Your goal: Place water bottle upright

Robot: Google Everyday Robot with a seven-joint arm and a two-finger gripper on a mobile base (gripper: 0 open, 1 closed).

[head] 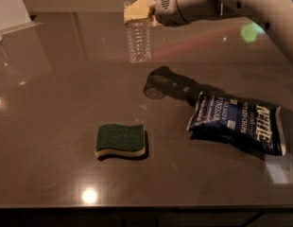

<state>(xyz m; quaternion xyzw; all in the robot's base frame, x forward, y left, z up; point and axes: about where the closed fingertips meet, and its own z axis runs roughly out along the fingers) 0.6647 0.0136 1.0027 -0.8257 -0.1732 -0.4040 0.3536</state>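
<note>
The water bottle (138,38) is a small clear ribbed plastic bottle. It hangs upright at the top centre of the camera view, with its neck showing above the fingers. My gripper (138,9) reaches in from the upper right and is shut on the bottle's upper part, with tan fingers (136,11) across it. The bottle's base seems to hover a little above the dark table (52,108). A dark shadow (158,85) lies apart from the bottle, lower right of it.
A green sponge (121,140) with a pale underside lies at front centre. A blue chip bag (238,122) lies flat at the right. A pale object (7,6) stands at the far left corner.
</note>
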